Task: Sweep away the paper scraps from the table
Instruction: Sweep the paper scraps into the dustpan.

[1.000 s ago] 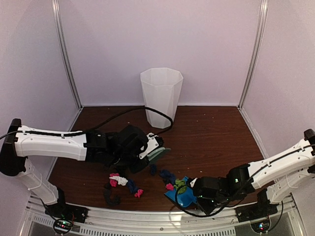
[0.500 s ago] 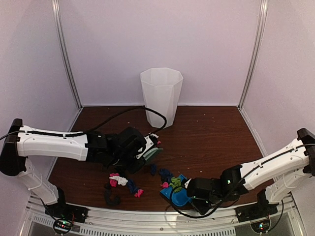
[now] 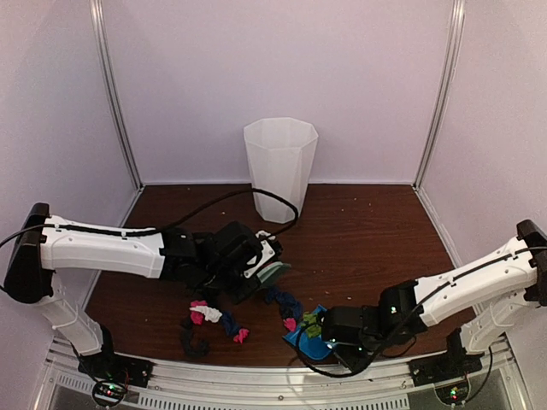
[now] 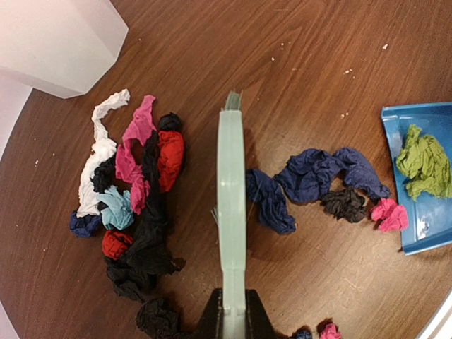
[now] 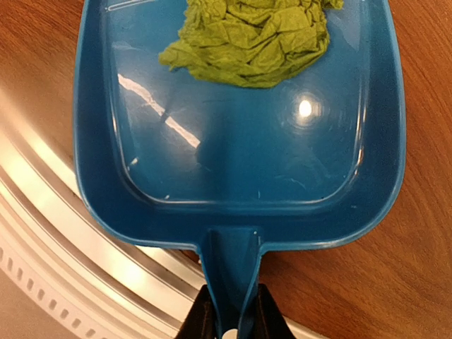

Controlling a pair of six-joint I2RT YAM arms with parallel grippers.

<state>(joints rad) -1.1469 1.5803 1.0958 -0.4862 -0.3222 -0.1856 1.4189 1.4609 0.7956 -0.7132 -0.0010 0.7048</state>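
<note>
My left gripper is shut on the handle of a mint-green hand brush standing on edge on the table. Paper scraps lie on both sides of it: a pink, white, red and black pile on its left, and navy, black and pink ones on its right. My right gripper is shut on the handle of a blue dustpan holding a green wad. From above, the brush is left of the dustpan, with navy scraps between them.
A white faceted bin stands at the back of the table, with a black cable curling round its base. The metal rail runs under the dustpan's handle end. White walls close in three sides.
The right arm has the dustpan in about the same place as before. The left arm has lowered the brush slightly.
</note>
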